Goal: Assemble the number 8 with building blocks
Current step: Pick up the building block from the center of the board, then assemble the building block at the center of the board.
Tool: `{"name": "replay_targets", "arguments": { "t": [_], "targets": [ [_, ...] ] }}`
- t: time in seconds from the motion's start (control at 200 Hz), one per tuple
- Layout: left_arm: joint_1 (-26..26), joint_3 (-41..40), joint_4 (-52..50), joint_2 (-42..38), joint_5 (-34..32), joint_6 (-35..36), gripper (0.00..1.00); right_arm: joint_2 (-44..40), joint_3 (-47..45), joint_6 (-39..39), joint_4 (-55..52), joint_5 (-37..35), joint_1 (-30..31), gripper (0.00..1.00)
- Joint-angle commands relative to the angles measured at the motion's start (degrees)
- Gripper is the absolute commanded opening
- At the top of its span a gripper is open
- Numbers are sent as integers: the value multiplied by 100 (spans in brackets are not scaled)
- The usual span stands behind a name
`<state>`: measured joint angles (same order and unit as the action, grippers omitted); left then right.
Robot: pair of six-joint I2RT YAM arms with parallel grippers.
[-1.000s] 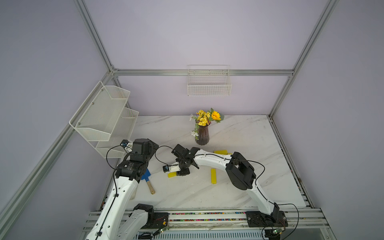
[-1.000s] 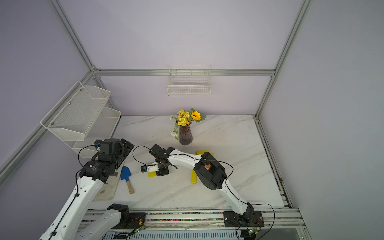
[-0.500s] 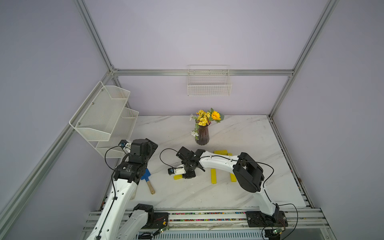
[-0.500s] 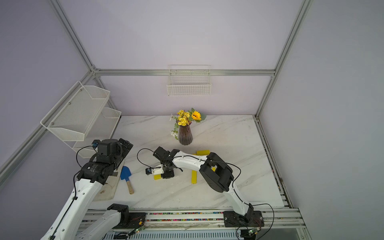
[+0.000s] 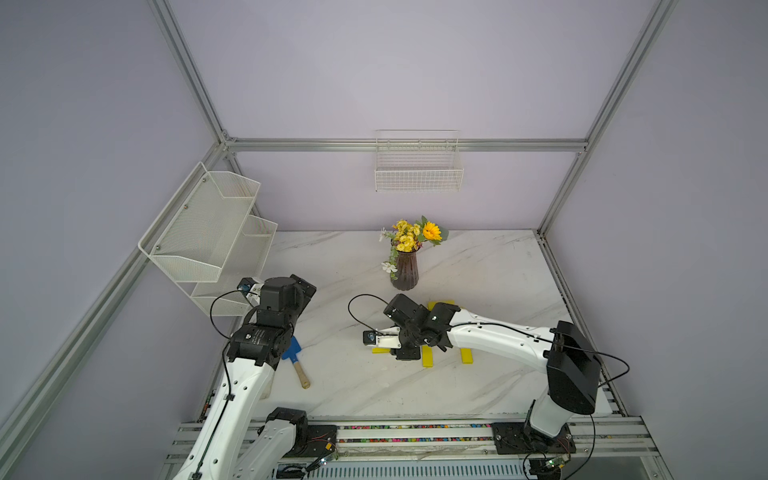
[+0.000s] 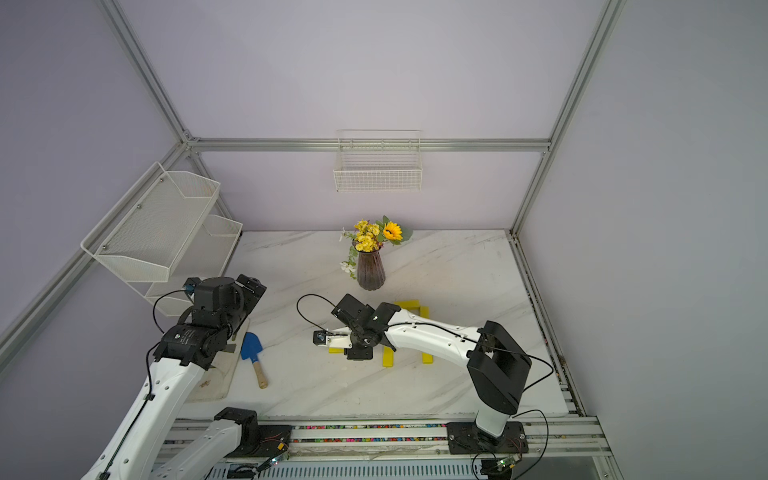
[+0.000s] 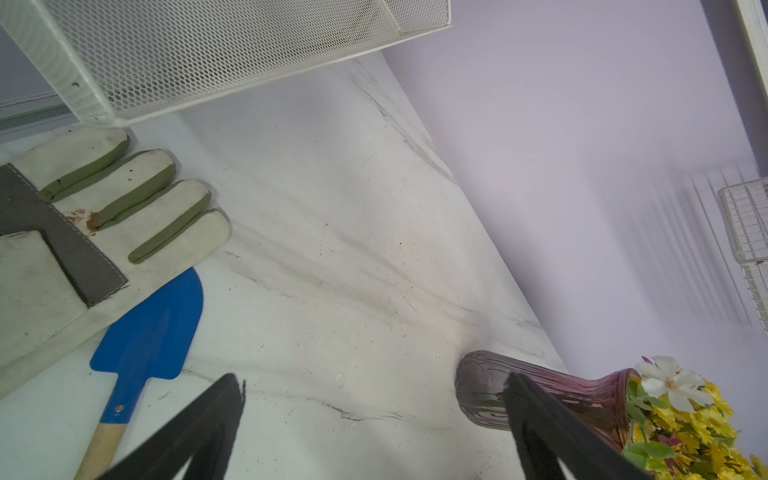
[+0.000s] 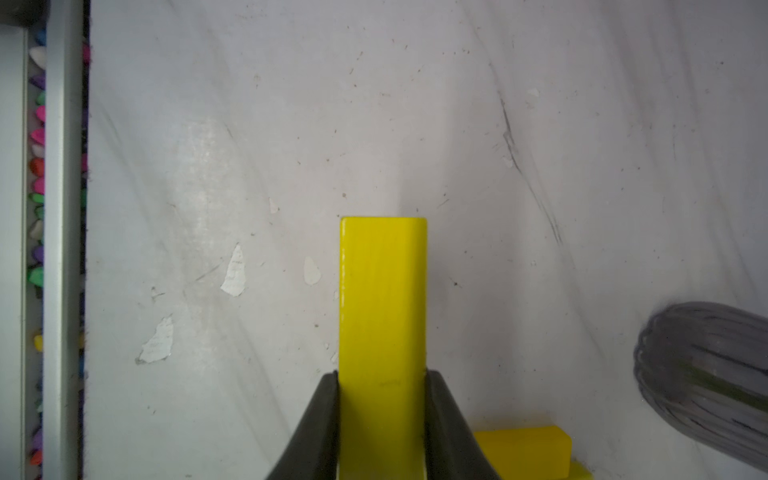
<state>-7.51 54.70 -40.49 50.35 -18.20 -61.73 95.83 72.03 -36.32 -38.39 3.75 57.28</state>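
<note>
No text can be read anywhere. The black joint (image 5: 258, 338) (image 6: 187, 334) on the left arm carries a few lines of small white print, seen in both top views, but the letters are too small to make out.

In both top views the right arm (image 5: 494, 336) covers part of the yellow blocks (image 6: 409, 305), so their layout cannot be read. The right wrist view's edge cuts off the held block (image 8: 382, 291), a second block (image 8: 523, 451) and the vase (image 8: 706, 374). The left wrist view crops the glove (image 7: 62, 249) and the trowel (image 7: 145, 345).
</note>
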Motion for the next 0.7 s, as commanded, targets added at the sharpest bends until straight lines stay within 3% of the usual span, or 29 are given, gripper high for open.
{"name": "replay_targets", "arguments": {
  "t": [0.0,0.36,0.695],
  "targets": [
    [32,-21,295,-25,71,122,100,-450,-455,599,-221,-251,29,16],
    [26,-91,375,-66,166,118,100,-1577,-1789,1583,-633,-388,38,18],
    [35,-214,586,-33,293,92,100,-1993,-2054,1492,-1163,-817,37,21]
  ]
}}
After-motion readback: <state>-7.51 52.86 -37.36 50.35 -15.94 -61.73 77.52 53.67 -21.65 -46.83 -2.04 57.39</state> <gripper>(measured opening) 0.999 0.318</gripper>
